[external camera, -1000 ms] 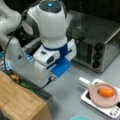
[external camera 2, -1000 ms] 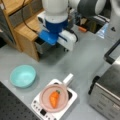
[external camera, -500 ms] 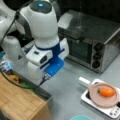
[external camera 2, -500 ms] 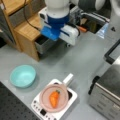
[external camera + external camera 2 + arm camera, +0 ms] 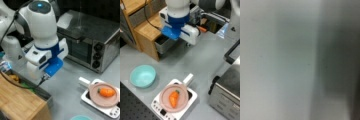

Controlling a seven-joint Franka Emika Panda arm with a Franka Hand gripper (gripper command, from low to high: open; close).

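**Gripper [image 5: 33,72] well above the table beside one wooden cabinet, one carrot well apart**

Gripper and white wrist housing, with one blue block [image 5: 171,32] fixed to the side, hang at the open grey drawer [image 5: 165,45] of the light wooden cabinet [image 5: 20,102]. In both front views the arm's bulk covers the fingertips, so I cannot tell whether the pincer is spread or pressed together. It holds nothing that can be seen. The wrist view gives only a pale grey surface with a darker band on its right; nothing in it can be named.

One black cable [image 5: 15,83] runs from the wrist along the drawer's edge. Inside the drawer lie some small yellowish and green things [image 5: 13,78] — too unclear to count or name.

Things on the grey tabletop [image 5: 195,62], counted:

- one orange carrot with a green top [image 5: 174,98], lying on one round pink plate [image 5: 165,100];
- one white square appliance with a row of dark buttons [image 5: 191,98], which bears that plate;
- one empty teal bowl [image 5: 142,75], near the appliance, toward a front view's left;
- one silver toaster oven with three dark knobs [image 5: 96,56], its door shut.

Carrot, plate and appliance sit well apart from the gripper — toward a front view's bottom, in both front views.
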